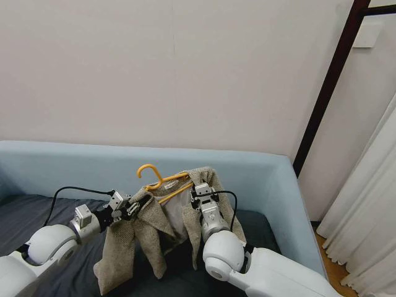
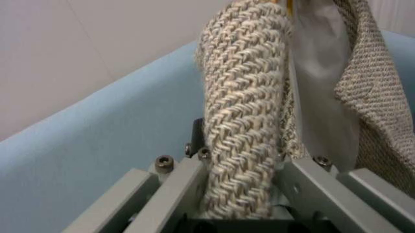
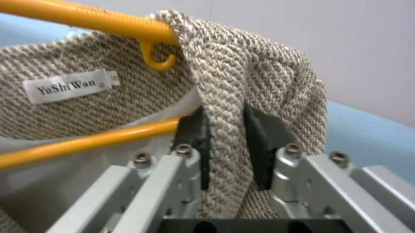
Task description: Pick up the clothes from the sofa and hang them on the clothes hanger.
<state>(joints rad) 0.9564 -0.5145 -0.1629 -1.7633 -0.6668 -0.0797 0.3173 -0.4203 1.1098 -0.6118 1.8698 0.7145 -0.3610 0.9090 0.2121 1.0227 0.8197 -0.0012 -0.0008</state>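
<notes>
Tweed jacket (image 1: 148, 226) hangs in the air in front of the blue sofa (image 1: 260, 179) backrest, near the middle. Its hem is low over the dark seat; I cannot tell if it touches.

- The collar sits over an orange hanger (image 1: 162, 181), with the hook up and free against the backrest. A dark post with a crossbar, like a rack, stands at the right.
- Left gripper (image 1: 131, 207) is at the jacket's left shoulder. In its wrist view the left gripper (image 2: 240, 160) is closed on a thick roll of the weave.
- Right gripper (image 1: 199, 193) is at the right side of the collar, just beside the hanger bar. Its wrist view shows the black pads (image 3: 259, 141) pinching the front edge, with the neck label (image 3: 68, 86) and the hanger (image 3: 97, 22) close by.

Progress, as I judge it:
- Done: garment is off the sofa and the hanger is inside the neck.
- Left: the left shoulder looks bunched and off the hanger arm and wants spreading. After that, both grips can let go.
</notes>
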